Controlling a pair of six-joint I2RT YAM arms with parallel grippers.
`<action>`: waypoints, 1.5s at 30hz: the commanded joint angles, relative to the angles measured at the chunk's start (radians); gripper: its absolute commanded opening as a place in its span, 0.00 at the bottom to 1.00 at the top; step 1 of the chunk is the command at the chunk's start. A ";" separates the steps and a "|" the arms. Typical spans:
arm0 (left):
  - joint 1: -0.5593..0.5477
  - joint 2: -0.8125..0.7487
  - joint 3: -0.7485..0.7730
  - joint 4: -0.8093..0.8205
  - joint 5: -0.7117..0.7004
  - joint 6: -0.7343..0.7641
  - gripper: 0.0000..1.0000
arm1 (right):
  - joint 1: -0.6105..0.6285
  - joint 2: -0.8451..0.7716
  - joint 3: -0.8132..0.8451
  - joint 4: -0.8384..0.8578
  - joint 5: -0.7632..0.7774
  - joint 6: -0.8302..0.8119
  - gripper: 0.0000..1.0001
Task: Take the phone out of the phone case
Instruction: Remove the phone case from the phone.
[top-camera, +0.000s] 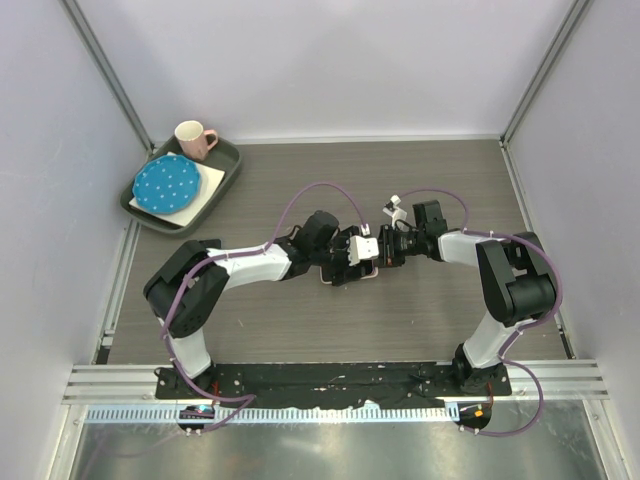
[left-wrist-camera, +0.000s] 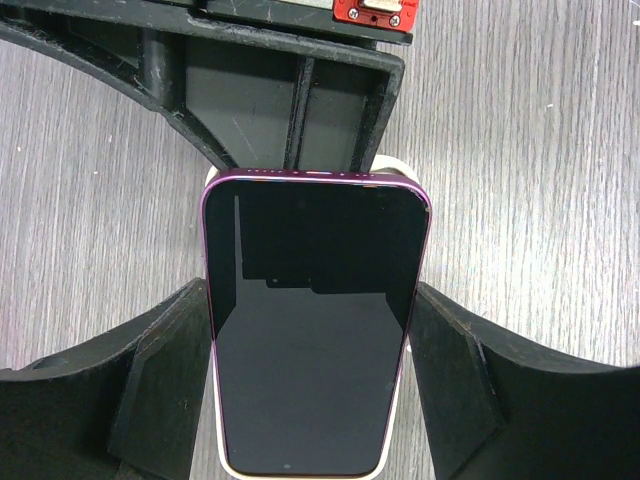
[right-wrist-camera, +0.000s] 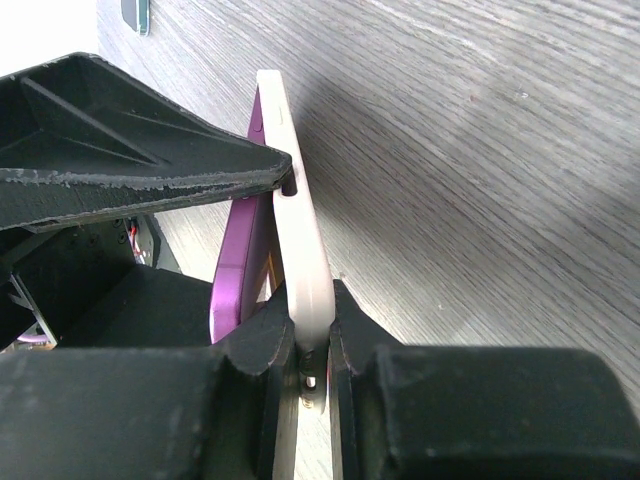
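- Near the middle of the table (top-camera: 420, 320), both arms reach inward and meet over the phone, whose long axis runs left to right between them.
- The left gripper (left-wrist-camera: 312, 400) is set wide around the phone (left-wrist-camera: 315, 300), one finger against each long purple side, with the dark screen facing its camera.
- Just to its right, the right gripper (right-wrist-camera: 312, 345) is pinched tight on the thin wall of the cream phone case (right-wrist-camera: 297, 230) at the case's right end.
- In the right wrist view the phone stands off the case at that end, with a gap showing. I judge the left end to be seated.
- The coming move likely turns on drawing the two grips apart along that left-right axis.
- At the far left, well apart, a tray (top-camera: 222, 158) holds a blue dotted plate (top-camera: 167, 183) and a pink mug (top-camera: 193, 138).
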 joint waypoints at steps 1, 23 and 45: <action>-0.013 0.002 0.015 -0.041 0.007 -0.025 0.06 | -0.002 -0.041 0.054 0.031 -0.035 -0.033 0.01; -0.002 -0.119 0.022 -0.047 0.073 -0.151 0.00 | -0.046 -0.060 0.053 0.019 0.019 -0.051 0.01; 0.059 -0.164 0.055 0.048 0.042 -0.412 0.00 | -0.099 -0.109 0.062 -0.044 0.318 -0.111 0.01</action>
